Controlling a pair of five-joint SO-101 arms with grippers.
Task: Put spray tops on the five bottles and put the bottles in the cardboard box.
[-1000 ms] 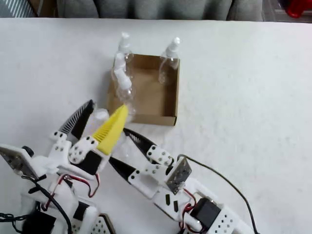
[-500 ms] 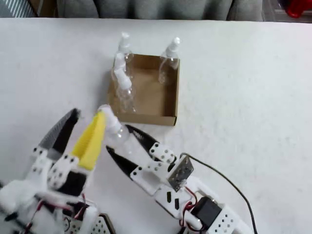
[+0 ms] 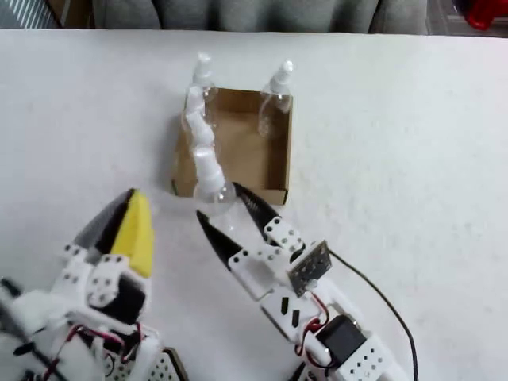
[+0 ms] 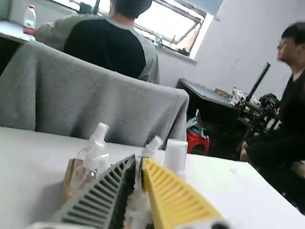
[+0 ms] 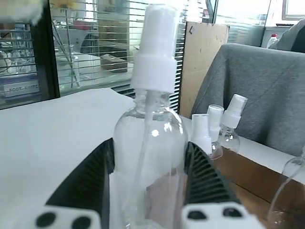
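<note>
Pulled back and closed on nothing, the left gripper (image 3: 131, 198) leaves the right gripper (image 3: 217, 200) clamping the capped spray bottle (image 3: 209, 176) upright, just outside the near wall of the cardboard box (image 3: 254, 191). It should be lifted over that wall, clear of the bottles (image 3: 271, 111) at the far side.

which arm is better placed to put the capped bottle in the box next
Right. The right pincer is shut on the bottle, spray top fitted, just at the cardboard box front wall. The left pincer is shut, off to the side.

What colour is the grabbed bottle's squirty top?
White; spray top on bottle, best in right wrist view.
</note>
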